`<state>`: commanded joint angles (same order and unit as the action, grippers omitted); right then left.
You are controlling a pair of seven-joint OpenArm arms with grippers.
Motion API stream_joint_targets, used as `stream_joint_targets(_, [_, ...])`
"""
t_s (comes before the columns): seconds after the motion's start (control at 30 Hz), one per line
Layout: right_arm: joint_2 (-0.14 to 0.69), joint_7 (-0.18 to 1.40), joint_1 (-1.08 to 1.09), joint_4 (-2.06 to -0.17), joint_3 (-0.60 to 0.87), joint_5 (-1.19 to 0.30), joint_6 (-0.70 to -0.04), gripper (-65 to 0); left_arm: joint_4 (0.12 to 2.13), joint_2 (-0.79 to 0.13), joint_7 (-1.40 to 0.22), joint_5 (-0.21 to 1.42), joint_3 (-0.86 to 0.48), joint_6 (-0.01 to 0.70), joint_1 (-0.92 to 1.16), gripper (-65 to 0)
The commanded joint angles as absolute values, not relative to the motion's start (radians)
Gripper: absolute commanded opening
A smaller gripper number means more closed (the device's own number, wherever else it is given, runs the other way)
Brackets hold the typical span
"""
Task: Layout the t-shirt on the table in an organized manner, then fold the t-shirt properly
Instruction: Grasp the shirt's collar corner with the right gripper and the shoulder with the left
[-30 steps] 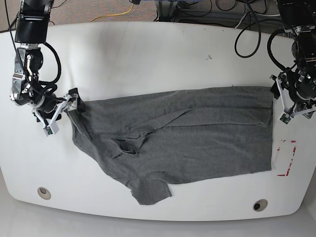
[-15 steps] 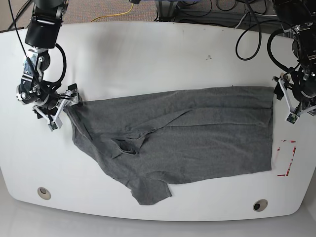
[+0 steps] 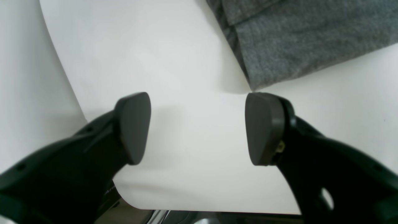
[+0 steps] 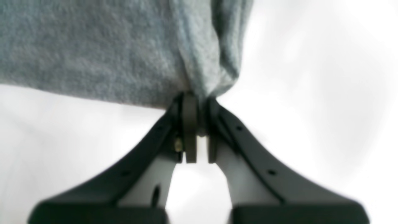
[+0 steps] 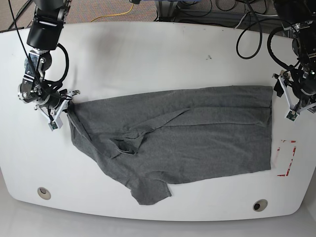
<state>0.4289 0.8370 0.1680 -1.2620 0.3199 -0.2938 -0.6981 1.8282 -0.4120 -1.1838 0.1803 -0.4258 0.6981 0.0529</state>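
- Two grippers worked opposite ends of the t-shirt (image 5: pixel 173 136): our right gripper (image 4: pixel 196 124), at the left of the base view, had its jaws pressed together, pinching a bunched edge of grey cloth.
- Our left gripper (image 3: pixel 196 127) stood spread wide over bare table (image 3: pixel 140 46), the shirt's corner just beside one fingertip (image 3: pixel 264 127), nothing held.
- We judged the laying-out step in hand; next, the free gripper needed to take that corner and both pull outward.
- Across the middle of the table the shirt lay wrinkled, one sleeve (image 5: pixel 148 190) folded toward the lower edge.
- Nearby sat red tape (image 5: pixel 286 158) at lower right and two grommet holes (image 5: pixel 260 205); neither blocked us.
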Motion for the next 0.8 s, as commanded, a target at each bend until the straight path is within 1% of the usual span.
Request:
stream_joint_targets(0.13, [0.43,0.837,0.157,-1.265,0.32,-0.294,-0.698,-64.8,1.828,-0.404,-1.178,0.183,-0.426,0.698,0.048,-21.7])
stream_joint_targets(0.2, [0.43,0.837,0.157,-1.265,0.32,-0.294,-0.698,-64.8,1.827,-0.357,-1.132,0.182,-0.427,0.698,0.047,-21.1])
stream_joint_targets(0.3, [0.43,0.837,0.156,-1.265,0.32,-0.294,-0.698,-64.8,1.824,-0.325,-1.101,0.182,-0.426,0.698,0.053,-21.0])
stream_joint_targets(0.43, [0.43,0.837,0.156,-1.265,0.32,-0.294,-0.698,-64.8,1.805,-0.285,-1.101,0.179,-0.421,0.698,0.05,-21.0])
stream_joint_targets(0.67, [0.43,0.837,0.157,-1.265,0.32,-0.294,-0.698,-64.7,1.684,-0.278,-1.09,0.177,-0.421,0.698,0.048,-21.0])
stream_joint_targets(0.8, [0.43,0.837,0.157,-1.265,0.32,-0.294,-0.698,-64.7,1.633,-0.28,-1.05,0.177,-0.423,0.698,0.048,-21.0])
